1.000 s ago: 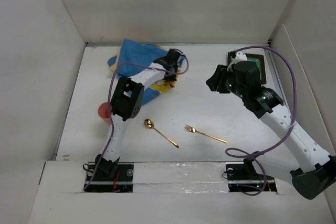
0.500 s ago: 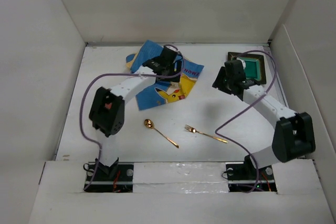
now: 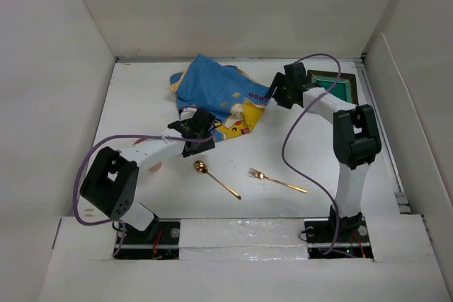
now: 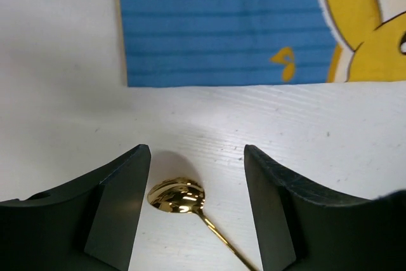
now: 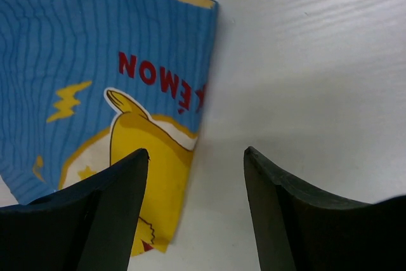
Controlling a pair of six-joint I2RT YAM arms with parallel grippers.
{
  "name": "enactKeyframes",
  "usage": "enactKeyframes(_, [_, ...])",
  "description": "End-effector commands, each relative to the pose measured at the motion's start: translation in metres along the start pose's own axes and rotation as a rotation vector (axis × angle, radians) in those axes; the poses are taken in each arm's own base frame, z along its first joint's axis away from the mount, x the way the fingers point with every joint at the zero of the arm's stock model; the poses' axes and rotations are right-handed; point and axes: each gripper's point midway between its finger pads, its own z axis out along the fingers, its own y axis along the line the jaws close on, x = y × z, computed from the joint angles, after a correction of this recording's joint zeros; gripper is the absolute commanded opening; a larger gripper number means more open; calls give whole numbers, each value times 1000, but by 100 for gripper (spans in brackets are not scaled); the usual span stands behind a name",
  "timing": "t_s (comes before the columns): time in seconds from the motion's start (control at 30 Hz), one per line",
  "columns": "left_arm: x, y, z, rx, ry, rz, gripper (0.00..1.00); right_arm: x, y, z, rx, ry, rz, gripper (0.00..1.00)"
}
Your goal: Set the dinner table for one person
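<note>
The matte white worktop [image 3: 134,104] fills the floor of a plain white-walled box [image 3: 233,5] and lies under everything in view. Its surface shows a faint grain in both wrist views.

A blue placemat [image 3: 216,90] with a yellow cartoon figure lies at 12 o'clock. Its far edge is rumpled, so its full outline is hard to read. At 2 o'clock a dark-rimmed green tray [image 3: 338,90] is partly hidden behind the right arm. A gold spoon [image 3: 216,177] and a gold fork [image 3: 277,180] lie apart at 6 o'clock.

The left tool [image 3: 197,129] hangs at the placemat's near edge with its jaws spread and nothing between them. In its wrist view the spoon's handle is cut off by the lower edge.

The right tool [image 3: 277,90] is also spread and empty, at the placemat's 3 o'clock corner. The red lettering there runs off behind a fold.
</note>
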Motion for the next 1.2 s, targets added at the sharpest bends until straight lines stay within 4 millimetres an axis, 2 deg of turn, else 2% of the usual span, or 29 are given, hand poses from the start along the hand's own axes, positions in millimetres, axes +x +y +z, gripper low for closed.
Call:
enactKeyframes(0.0, [-8,7,-9,-40,-58,-122,58,-30,28,11,-94,-29,19,68])
enactKeyframes(0.07, [-8,16,-9,-78,-71,-136,58,-30,28,23,-75,-1,14,68])
enactKeyframes(0.2, [6,26,-2,-92,-58,-171,66,-34,35,33,-98,-6,23,65])
enactKeyframes(0.3, [9,33,7,-114,-48,-202,68,-36,27,43,-61,8,63,61])
enactKeyframes(0.33, [10,36,11,-129,-40,-211,67,-32,23,45,-41,27,70,56])
enactKeyframes(0.47, [16,37,21,-148,-25,-226,67,-32,22,49,-32,28,72,54])
enactKeyframes(0.7, [6,36,32,-185,-81,-290,66,-28,18,57,-43,49,79,53])
enactKeyframes(0.8, [5,29,38,-185,-74,-312,67,-25,17,59,-44,56,88,48])
enactKeyframes(0.83, [4,27,40,-182,-74,-315,67,-24,17,59,-42,58,88,41])
enactKeyframes(0.93, [0,28,44,-205,-85,-355,66,-28,11,60,-31,51,97,33])
enactKeyframes(1.0, [-1,29,48,-207,-84,-378,66,-24,9,60,-31,53,106,22])
enactKeyframes(1.03, [-1,34,51,-220,-82,-390,66,-26,10,59,-33,51,106,21])
enactKeyframes(1.17, [5,32,59,-208,-58,-417,63,-25,10,54,-41,39,106,15])
